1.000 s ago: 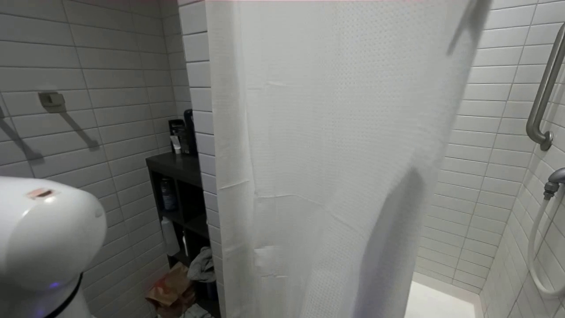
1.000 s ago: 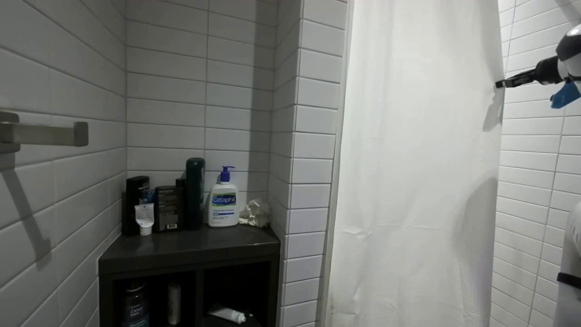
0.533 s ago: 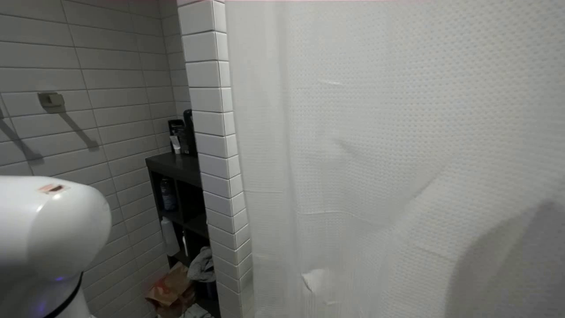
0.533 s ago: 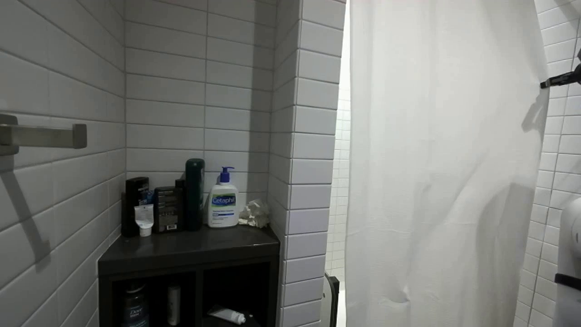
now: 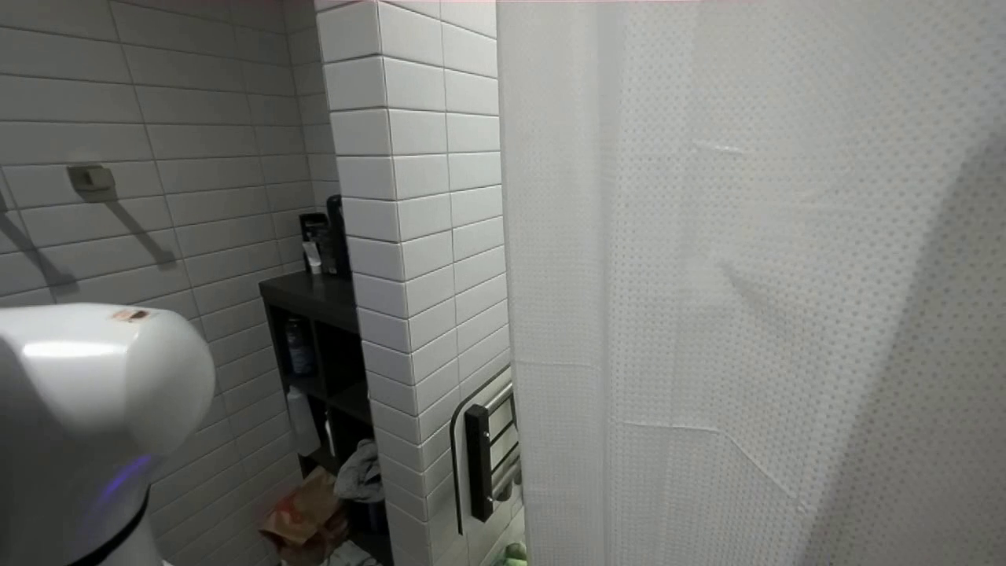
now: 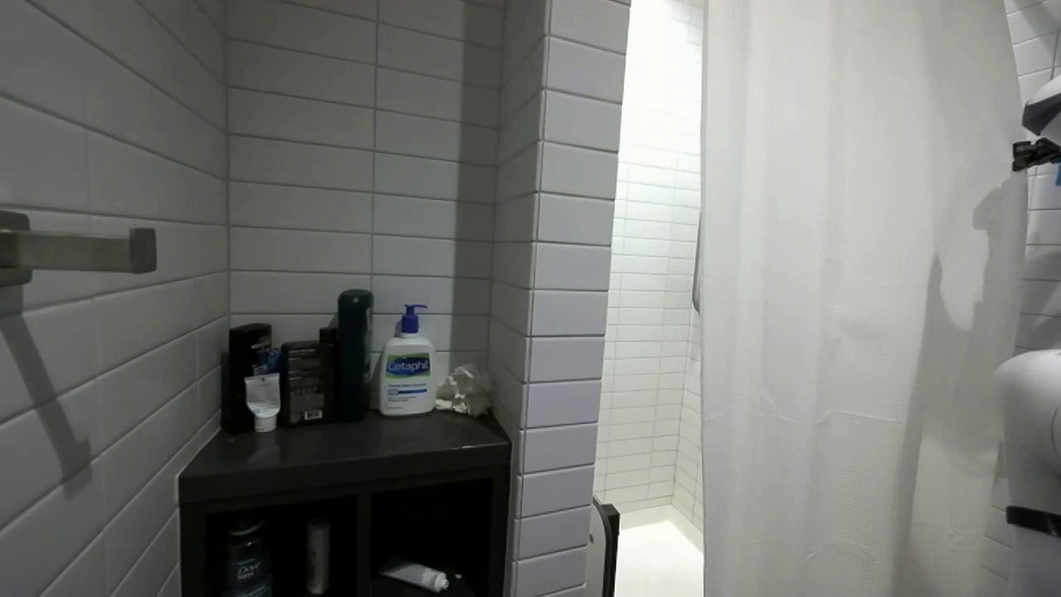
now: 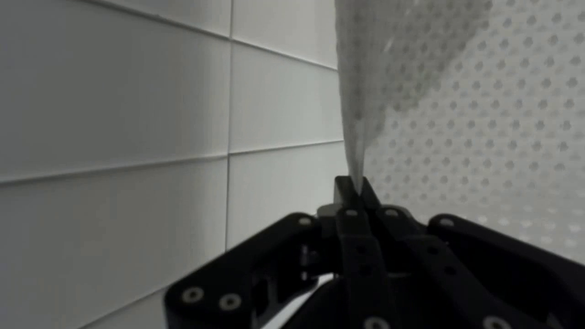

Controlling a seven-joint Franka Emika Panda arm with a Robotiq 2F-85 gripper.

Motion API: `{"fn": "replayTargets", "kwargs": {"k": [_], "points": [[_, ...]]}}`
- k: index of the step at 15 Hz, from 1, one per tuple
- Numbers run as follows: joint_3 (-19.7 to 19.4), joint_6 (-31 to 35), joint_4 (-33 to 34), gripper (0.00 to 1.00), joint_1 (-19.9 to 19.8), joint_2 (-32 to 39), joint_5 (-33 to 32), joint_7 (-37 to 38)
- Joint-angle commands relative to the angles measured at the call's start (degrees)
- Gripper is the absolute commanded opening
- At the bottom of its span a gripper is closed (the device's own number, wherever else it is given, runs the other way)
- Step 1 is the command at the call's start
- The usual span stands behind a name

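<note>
Tiled walls [image 5: 181, 134]: white rectangular tiles, thin grey joints; they show in both exterior views and fill one side of the wrist view.
Shower curtain [image 6: 829, 332]: tall white sheet, hanging; it runs past the top of the frame in both exterior views.
Curtain position: beside the tiled column [image 6: 572, 332], with the bright shower stall [image 6: 655, 348] showing between the two in an exterior view.
Curtain surface: visibly textured; long soft vertical folds run parallel to the edge nearest the column.
Curtain shading: pale where lit; a broad slanting shadow [image 5: 927, 393] darkens the side away from the column.
Robot arm [image 6: 1032, 406]: white rounded housing, cut off by the frame in both exterior views.
Gripper [image 7: 358, 189]: black; jaws clamped together on the curtain at the edge away from the column, high up on the sheet as an exterior view shows it.
Pinched fold [image 7: 354, 128]: cloth gathered into a narrow pleat, tapering to a point between the jaws; greyer than the panel beside it.
Crease [image 5: 672, 426]: thin line across the curtain, level for a stretch, then slanting downward.
Dots [image 7: 512, 123]: small, grey, set in regular rows; plainest in the wrist view.
</note>
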Motion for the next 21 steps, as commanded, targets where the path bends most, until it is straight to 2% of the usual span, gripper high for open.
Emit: {"fn": "replayTargets", "kwargs": {"k": [1,2,3,4,7,8,9,11,13,15,17,21], "points": [[-7.5,-6.2,6.5,0.00,6.4,3.2,-4.8,9.3],[-9.1,-8.3,7.8,0.27,8.1,4.1,-2.6,8.3],[-4.2,-4.5,4.5,0.03,4.9,0.4,-6.8,8.8],[-5.0,-6.0,5.6,0.07,6.1,0.4,-6.9,9.1],[-5.9,-7.0,6.6,0.26,7.0,0.5,-7.1,9.4],[-5.9,-7.0,6.7,0.27,7.0,0.5,-7.1,9.4],[-6.0,-7.0,6.7,0.52,7.0,0.5,-7.1,9.4],[-5.8,-7.2,6.1,0.58,5.9,0.4,-9.2,10.0],[-3.8,-8.3,5.1,0.70,3.8,-0.4,-10.9,9.5],[0.8,-11.1,3.5,0.84,0.5,-2.3,-11.8,7.1],[7.8,-16.7,1.6,0.97,-3.9,-5.3,-11.3,3.2],[20.3,-30.4,-3.2,1.00,-13.9,-9.9,-8.9,-3.1]]}}
